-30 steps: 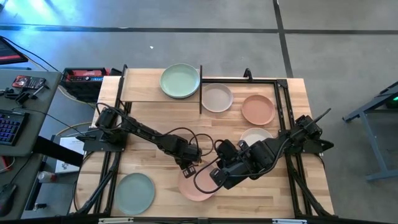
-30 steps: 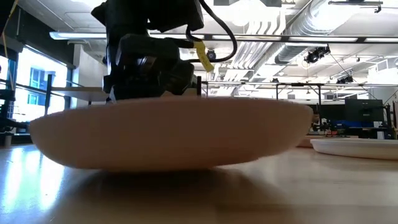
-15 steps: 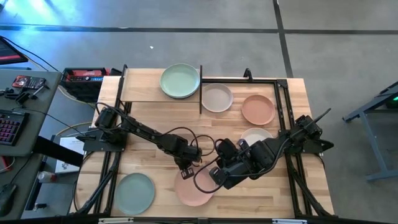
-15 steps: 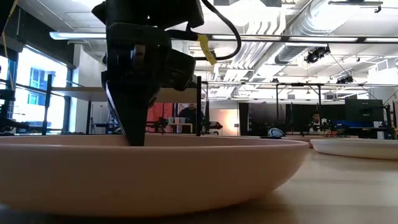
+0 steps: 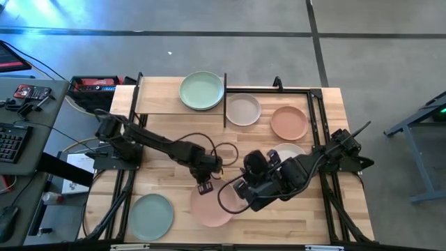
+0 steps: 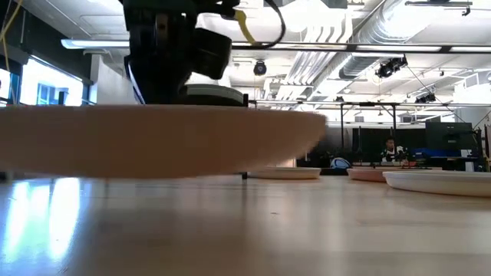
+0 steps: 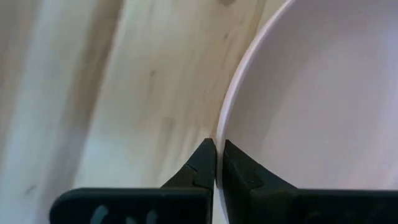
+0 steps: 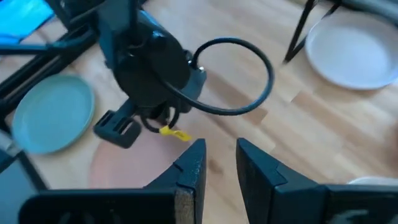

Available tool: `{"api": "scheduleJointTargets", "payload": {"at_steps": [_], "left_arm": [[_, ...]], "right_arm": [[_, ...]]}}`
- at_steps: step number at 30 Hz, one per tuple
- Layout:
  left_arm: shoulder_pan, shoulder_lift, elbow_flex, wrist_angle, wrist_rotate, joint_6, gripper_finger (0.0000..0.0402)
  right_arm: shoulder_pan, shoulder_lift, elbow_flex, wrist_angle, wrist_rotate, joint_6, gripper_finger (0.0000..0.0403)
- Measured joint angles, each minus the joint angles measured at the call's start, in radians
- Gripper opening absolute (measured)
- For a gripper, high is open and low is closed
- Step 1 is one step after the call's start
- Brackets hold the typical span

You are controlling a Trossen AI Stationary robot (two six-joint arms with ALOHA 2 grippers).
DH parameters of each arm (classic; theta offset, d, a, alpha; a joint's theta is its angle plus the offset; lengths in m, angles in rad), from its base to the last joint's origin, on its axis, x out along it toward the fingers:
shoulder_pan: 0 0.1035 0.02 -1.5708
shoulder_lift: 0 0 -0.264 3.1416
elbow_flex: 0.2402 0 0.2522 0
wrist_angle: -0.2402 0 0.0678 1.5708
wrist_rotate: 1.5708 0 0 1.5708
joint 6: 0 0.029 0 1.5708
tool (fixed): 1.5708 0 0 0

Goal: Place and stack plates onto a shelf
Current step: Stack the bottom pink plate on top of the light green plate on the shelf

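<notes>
Left gripper [image 5: 205, 187] is pinched tight on the pink plate [image 5: 211, 207] rim and has it clear of the table, so next it needs carrying up to the shelf [image 5: 157, 102] beyond it, right gripper [image 5: 240, 189] idling just beside, fingers apart.

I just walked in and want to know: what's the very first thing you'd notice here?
The left hand pinching the rim of the pink plate near the table's front, lifted clear of the wood in the low view. The right hand hovers open beside it. On the shelf at the back sits a sage green plate.

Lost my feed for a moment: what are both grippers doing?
Left gripper: shut on round matte pink plate.
Right gripper: open, empty.
</notes>
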Motion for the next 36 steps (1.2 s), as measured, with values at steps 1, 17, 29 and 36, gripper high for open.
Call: {"api": "scheduleJointTargets", "payload": {"at_steps": [1,17,29,36], "left_arm": [[0.006,-0.015,0.000,-0.018,-0.001,0.007,0.0001],[0.248,-0.302,0.000,-0.149,-0.015,0.076,0.0001],[0.573,-0.492,0.027,-0.173,-0.118,0.115,0.0001],[0.754,-0.516,0.107,-0.168,-0.192,0.164,0.0001]], "right_arm": [[-0.001,0.000,0.000,-0.007,0.019,0.000,0.0067],[-0.097,-0.004,0.000,-0.122,0.275,-0.053,0.0067],[-0.233,-0.004,0.000,-0.145,0.325,-0.262,0.0067],[-0.298,-0.004,0.000,-0.145,0.321,-0.336,0.0067]]}}
